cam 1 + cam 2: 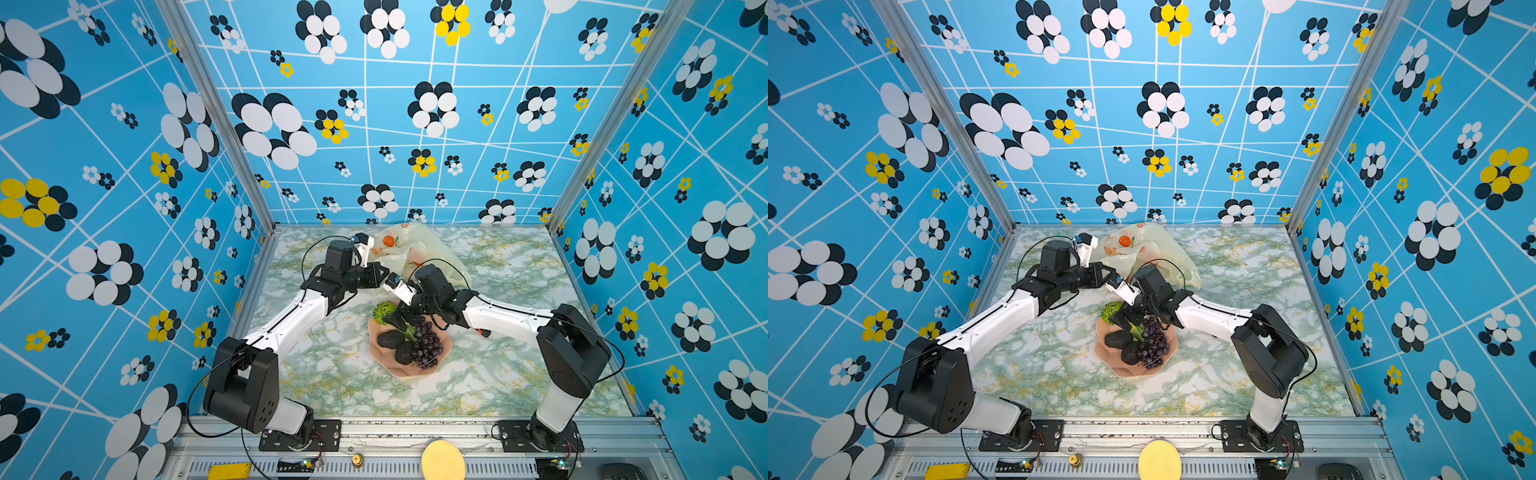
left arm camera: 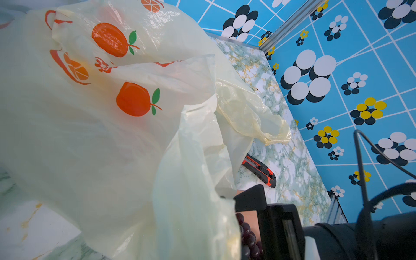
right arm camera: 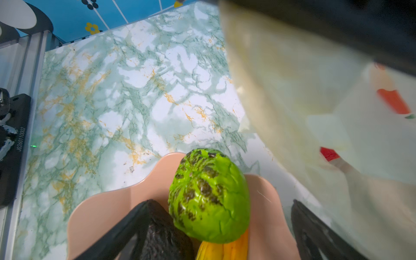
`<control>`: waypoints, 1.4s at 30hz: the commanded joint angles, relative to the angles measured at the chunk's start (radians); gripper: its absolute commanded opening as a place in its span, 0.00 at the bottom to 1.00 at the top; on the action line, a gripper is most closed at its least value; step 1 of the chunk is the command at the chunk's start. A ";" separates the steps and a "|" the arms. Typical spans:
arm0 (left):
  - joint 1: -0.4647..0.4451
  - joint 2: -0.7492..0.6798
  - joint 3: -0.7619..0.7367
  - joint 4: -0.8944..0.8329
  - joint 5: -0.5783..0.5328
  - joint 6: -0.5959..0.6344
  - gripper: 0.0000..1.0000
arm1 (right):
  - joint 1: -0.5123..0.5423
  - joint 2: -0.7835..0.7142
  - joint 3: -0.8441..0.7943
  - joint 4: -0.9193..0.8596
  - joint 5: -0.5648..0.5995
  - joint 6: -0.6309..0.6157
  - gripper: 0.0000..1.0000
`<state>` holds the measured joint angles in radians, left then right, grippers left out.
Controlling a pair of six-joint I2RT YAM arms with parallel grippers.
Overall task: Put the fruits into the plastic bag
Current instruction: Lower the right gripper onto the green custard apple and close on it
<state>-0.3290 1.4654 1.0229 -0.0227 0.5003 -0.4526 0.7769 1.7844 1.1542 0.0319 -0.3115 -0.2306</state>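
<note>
In both top views the bag [image 1: 415,253] lies at 12 o'clock from the dish [image 1: 411,371] on the table [image 1: 519,374]. The green ball [image 1: 383,311] sits at the dish's 11 o'clock rim. The grapes [image 1: 428,345] and two black ovals [image 1: 390,338] lie in the middle. My right jaws hang over the ball. My left jaws are at the bag's near edge.

From my left wrist, the bag [image 2: 101,135] is held up, thin and floppy. It hides my left jaws. They are shut tight, and I think they pinch the bag's edge. I should hold it high so the mouth gapes. The knife [image 2: 258,170] is not for me.

From my right wrist, my jaws are wide, with one finger [image 3: 117,231] on each side of the ball [image 3: 209,195]. I think my job now is to grab it. I should go down a bit, keep it in the middle and squeeze softly. Then it won't pop out or bump the black oval [image 3: 162,231] beside it.
</note>
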 commanded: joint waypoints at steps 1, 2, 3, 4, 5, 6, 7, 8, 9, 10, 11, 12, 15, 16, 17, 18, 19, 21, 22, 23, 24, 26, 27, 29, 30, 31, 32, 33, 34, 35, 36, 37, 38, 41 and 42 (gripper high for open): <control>0.012 0.006 0.008 0.000 0.006 -0.001 0.00 | 0.008 0.038 0.051 -0.037 -0.012 -0.034 0.99; 0.013 0.006 0.008 0.001 0.007 -0.001 0.00 | 0.010 0.049 0.064 -0.042 -0.017 -0.036 0.99; 0.016 0.007 0.007 0.001 0.009 -0.002 0.00 | 0.010 0.062 0.078 -0.052 -0.023 -0.036 0.99; 0.017 0.007 0.007 0.001 0.010 -0.003 0.00 | 0.013 0.074 0.091 -0.065 -0.031 -0.038 0.99; 0.019 0.008 0.007 0.001 0.011 -0.002 0.00 | 0.016 0.087 0.107 -0.080 -0.035 -0.043 0.99; 0.022 0.008 0.006 0.002 0.012 -0.003 0.00 | 0.018 0.101 0.117 -0.094 -0.034 -0.048 0.99; 0.022 0.007 0.005 0.003 0.012 -0.003 0.00 | 0.021 0.112 0.127 -0.103 -0.034 -0.054 0.99; 0.025 0.008 0.005 0.003 0.013 -0.003 0.00 | 0.025 0.120 0.134 -0.112 -0.033 -0.058 0.98; 0.027 0.007 0.005 0.002 0.016 -0.003 0.00 | 0.027 0.130 0.139 -0.118 -0.027 -0.060 0.98; 0.029 0.007 0.004 0.002 0.018 -0.005 0.00 | 0.028 0.135 0.145 -0.124 -0.020 -0.058 0.97; 0.031 0.007 0.003 0.002 0.018 -0.005 0.00 | 0.028 0.142 0.151 -0.134 -0.011 -0.056 0.95; 0.033 0.008 0.002 0.002 0.018 -0.005 0.00 | 0.028 0.147 0.156 -0.144 -0.005 -0.061 0.94; 0.037 0.011 -0.001 0.010 0.021 -0.011 0.00 | 0.030 0.146 0.151 -0.149 0.015 -0.071 0.91; 0.039 0.012 -0.001 0.012 0.023 -0.013 0.00 | 0.030 0.141 0.147 -0.145 0.023 -0.070 0.90; 0.038 0.014 -0.001 0.015 0.025 -0.015 0.00 | 0.030 0.137 0.144 -0.139 0.031 -0.070 0.88; 0.040 0.015 0.000 0.018 0.026 -0.018 0.00 | 0.029 0.132 0.138 -0.133 0.033 -0.070 0.83; 0.040 0.016 -0.002 0.021 0.028 -0.020 0.00 | 0.030 0.129 0.135 -0.128 0.036 -0.068 0.79; 0.041 0.019 -0.004 0.025 0.030 -0.026 0.00 | 0.030 0.123 0.131 -0.113 0.039 -0.055 0.69; 0.042 0.019 -0.003 0.027 0.032 -0.029 0.00 | 0.030 0.122 0.130 -0.105 0.040 -0.048 0.65; 0.041 0.021 -0.004 0.029 0.031 -0.032 0.00 | 0.029 0.121 0.127 -0.097 0.037 -0.043 0.60; 0.043 0.022 -0.004 0.029 0.032 -0.033 0.00 | 0.030 0.120 0.123 -0.085 0.035 -0.035 0.55; 0.043 0.018 -0.005 0.029 0.033 -0.035 0.00 | 0.029 0.113 0.114 -0.063 0.030 -0.026 0.51; 0.043 0.016 -0.007 0.029 0.033 -0.038 0.00 | 0.030 0.107 0.105 -0.051 0.026 -0.021 0.51; 0.045 0.010 -0.012 0.030 0.031 -0.039 0.00 | 0.028 0.090 0.084 -0.023 0.023 -0.014 0.51; 0.044 0.006 -0.015 0.030 0.028 -0.040 0.00 | 0.030 0.079 0.071 -0.008 0.024 -0.008 0.51; 0.045 0.002 -0.016 0.030 0.029 -0.041 0.00 | 0.030 0.068 0.056 0.009 0.022 -0.007 0.51; 0.044 0.002 -0.018 0.029 0.029 -0.040 0.00 | 0.030 0.057 0.046 0.017 0.019 -0.007 0.51; 0.045 -0.001 -0.019 0.030 0.027 -0.041 0.00 | 0.030 0.046 0.034 0.025 0.012 -0.007 0.51; 0.044 -0.002 -0.020 0.030 0.027 -0.041 0.00 | 0.030 0.034 0.022 0.033 0.005 -0.005 0.50; 0.044 -0.002 -0.021 0.032 0.027 -0.043 0.00 | 0.030 0.023 0.012 0.042 -0.002 -0.001 0.51; 0.044 -0.003 -0.022 0.033 0.027 -0.045 0.00 | 0.030 0.011 -0.001 0.052 -0.010 0.005 0.51; 0.044 -0.005 -0.023 0.033 0.027 -0.047 0.00 | 0.030 -0.003 -0.014 0.064 -0.014 0.011 0.51; 0.045 -0.006 -0.023 0.035 0.027 -0.048 0.00 | 0.030 -0.014 -0.026 0.073 -0.018 0.019 0.50; 0.045 -0.010 -0.026 0.038 0.026 -0.055 0.00 | 0.029 -0.051 -0.065 0.102 -0.027 0.043 0.50; 0.045 -0.010 -0.029 0.042 0.026 -0.059 0.00 | 0.030 -0.064 -0.077 0.109 -0.030 0.050 0.50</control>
<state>-0.2935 1.4715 1.0073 0.0002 0.5121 -0.4980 0.8028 1.7718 1.1072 0.0814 -0.3126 -0.2192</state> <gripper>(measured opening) 0.044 0.568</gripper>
